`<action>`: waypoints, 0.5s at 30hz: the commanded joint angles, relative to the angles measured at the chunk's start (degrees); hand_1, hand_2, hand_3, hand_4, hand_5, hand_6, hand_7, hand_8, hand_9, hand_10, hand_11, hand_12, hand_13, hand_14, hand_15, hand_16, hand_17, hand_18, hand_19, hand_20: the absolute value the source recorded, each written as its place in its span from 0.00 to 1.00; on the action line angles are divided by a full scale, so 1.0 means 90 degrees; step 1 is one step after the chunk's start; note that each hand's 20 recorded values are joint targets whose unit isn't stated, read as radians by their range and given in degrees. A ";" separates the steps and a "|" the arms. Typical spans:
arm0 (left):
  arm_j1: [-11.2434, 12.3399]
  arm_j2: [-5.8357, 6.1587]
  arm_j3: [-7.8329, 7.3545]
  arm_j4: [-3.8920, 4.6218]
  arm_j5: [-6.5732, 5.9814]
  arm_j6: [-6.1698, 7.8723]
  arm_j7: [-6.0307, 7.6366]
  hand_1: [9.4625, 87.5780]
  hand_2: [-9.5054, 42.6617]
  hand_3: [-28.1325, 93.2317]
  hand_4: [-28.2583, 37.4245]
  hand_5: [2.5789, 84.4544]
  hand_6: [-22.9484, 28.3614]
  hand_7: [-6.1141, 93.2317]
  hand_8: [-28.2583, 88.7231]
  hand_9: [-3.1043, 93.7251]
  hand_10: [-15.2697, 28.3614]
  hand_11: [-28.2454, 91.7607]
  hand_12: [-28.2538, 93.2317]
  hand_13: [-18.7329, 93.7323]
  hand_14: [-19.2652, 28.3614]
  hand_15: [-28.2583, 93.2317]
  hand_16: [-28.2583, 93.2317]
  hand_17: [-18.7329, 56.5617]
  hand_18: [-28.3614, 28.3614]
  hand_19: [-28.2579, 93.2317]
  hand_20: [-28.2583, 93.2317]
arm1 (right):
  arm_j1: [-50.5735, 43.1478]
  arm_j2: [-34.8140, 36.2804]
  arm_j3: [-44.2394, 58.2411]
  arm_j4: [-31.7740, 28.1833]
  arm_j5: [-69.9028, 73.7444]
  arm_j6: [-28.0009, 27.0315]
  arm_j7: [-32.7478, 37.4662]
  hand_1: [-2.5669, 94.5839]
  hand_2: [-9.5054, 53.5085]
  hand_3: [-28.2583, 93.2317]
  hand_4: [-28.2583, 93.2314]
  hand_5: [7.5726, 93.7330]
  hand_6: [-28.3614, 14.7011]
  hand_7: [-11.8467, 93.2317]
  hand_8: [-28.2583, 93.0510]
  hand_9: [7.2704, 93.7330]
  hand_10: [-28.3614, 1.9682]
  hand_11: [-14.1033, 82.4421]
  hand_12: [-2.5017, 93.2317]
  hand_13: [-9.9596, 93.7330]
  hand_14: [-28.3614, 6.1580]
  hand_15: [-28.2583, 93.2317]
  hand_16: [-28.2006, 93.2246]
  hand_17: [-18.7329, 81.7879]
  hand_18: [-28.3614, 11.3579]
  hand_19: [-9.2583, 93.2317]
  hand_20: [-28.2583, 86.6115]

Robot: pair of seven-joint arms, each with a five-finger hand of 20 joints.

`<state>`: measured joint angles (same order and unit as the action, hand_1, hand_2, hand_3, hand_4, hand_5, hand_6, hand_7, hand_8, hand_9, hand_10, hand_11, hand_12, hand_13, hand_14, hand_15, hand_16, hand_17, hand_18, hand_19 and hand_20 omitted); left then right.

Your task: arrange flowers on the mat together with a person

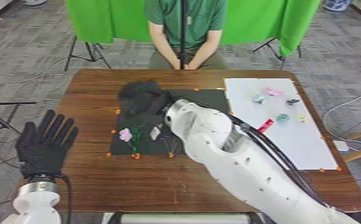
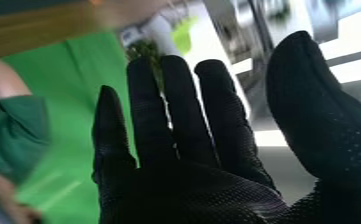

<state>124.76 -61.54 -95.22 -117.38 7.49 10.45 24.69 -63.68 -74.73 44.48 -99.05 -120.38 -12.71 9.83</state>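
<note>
My right hand [image 1: 144,97] is over the back left part of the black mat [image 1: 187,146], blurred in the head view. In the right wrist view the right hand [image 2: 185,192] is open, its fingers straight and holding nothing. On the mat lies a pink flower [image 1: 125,135] with a green stem. The white sheet [image 1: 294,145] at the right bears a pink flower [image 1: 272,92] and several small pale, dark and yellow pieces. My left hand [image 1: 43,147] is open at the table's left edge, palm down or up, cannot tell.
A red object [image 1: 265,125] lies on the white sheet's left side. Orange markers edge the mat and sheet on the brown table [image 1: 88,175]. The right arm reaches across the table's right half. A person sits across the table, hands together near its far edge.
</note>
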 commanded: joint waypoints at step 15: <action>0.0141 0.0150 -0.0290 -0.0170 0.0048 0.0039 0.0124 0.20 0.41 0.84 0.00 0.46 0.58 0.20 0.14 0.38 0.61 0.38 0.27 0.39 0.67 0.41 0.17 0.16 0.74 0.52 0.30 | -0.4065 0.1939 0.5021 -0.2157 0.6550 0.1394 0.0042 0.30 0.20 0.88 0.01 0.38 0.57 0.27 0.13 0.38 0.52 0.22 0.17 0.39 0.35 0.30 0.38 0.26 0.29 0.40 0.32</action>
<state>126.40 -61.37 -96.95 -118.56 7.63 10.50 25.41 -87.66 -61.31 80.10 -115.31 -75.49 -5.76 9.35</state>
